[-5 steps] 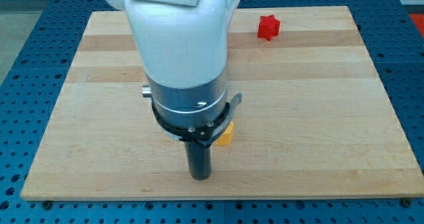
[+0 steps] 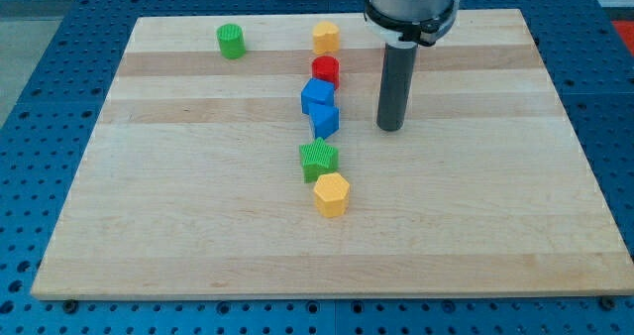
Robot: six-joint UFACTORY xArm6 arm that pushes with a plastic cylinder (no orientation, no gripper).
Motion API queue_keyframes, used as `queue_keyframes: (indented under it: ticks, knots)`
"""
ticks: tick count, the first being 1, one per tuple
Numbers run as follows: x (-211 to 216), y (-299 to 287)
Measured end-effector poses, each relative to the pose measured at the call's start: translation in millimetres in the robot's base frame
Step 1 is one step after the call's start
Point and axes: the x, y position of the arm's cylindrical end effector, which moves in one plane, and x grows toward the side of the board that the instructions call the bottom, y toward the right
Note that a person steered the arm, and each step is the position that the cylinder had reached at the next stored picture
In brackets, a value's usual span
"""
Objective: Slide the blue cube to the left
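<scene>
The small blue plastic cube (image 2: 325,120) lies near the tip, to its left in the view, and touches a second blue block (image 2: 317,95) just below it. The dark rod's tip (image 2: 390,129) should be kept level with the cube's middle, so that the neighbour is not dragged along. No fingers are carried, so none are open or closed. The cube seems turned slightly cornerwise on the wooden worktop (image 2: 495,226).

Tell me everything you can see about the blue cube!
The blue cube is a small bright blue block, plastic-looking, sitting a bit turned on the wooden board near the middle. Another blue block touches it just below, and a green block sits close below that. My tip is apart, on its right.
</scene>
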Motion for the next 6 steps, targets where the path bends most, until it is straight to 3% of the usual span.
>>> queue_keyframes:
  ticks: [1,4,6]
  knots:
    - [-31.0,-5.9]
    - [-23.6,-149.9]
    - [-64.8,-126.9]
